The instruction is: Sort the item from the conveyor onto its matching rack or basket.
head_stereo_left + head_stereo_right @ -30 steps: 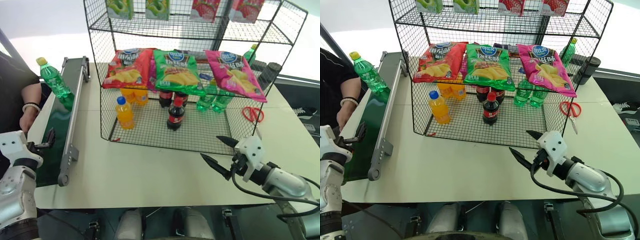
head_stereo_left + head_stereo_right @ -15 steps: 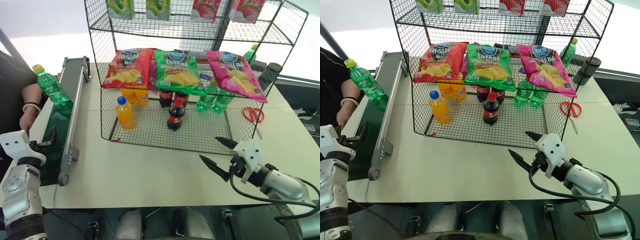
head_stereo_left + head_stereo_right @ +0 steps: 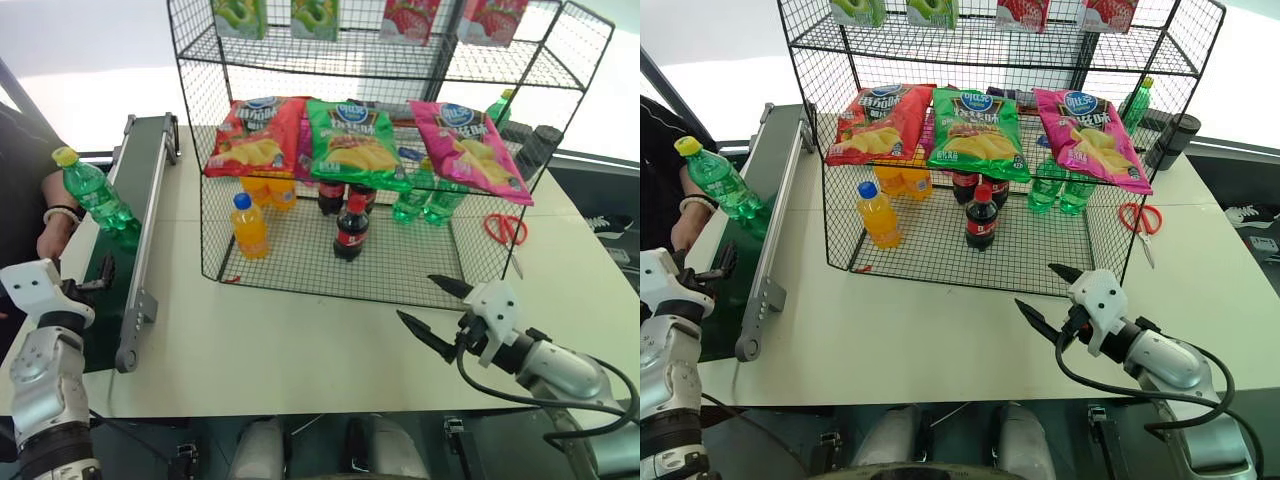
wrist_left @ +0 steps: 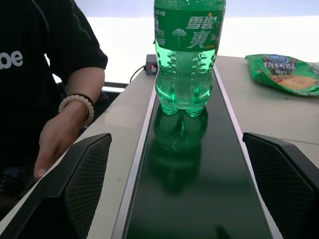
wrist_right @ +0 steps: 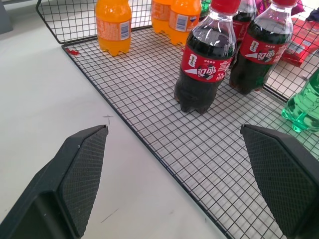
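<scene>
Green soda bottle point(image 4: 188, 55) stood upright on the conveyor point(image 4: 199, 199), ahead of the left gripper point(image 4: 184, 194), whose jaws were spread wide and empty. Full, so probably weighty, smooth and slick; best pinched mid-body. Right gripper point(image 3: 437, 312) was spread too. Wire rack point(image 3: 300, 262) held orange, cola and green bottles, chips above.
</scene>
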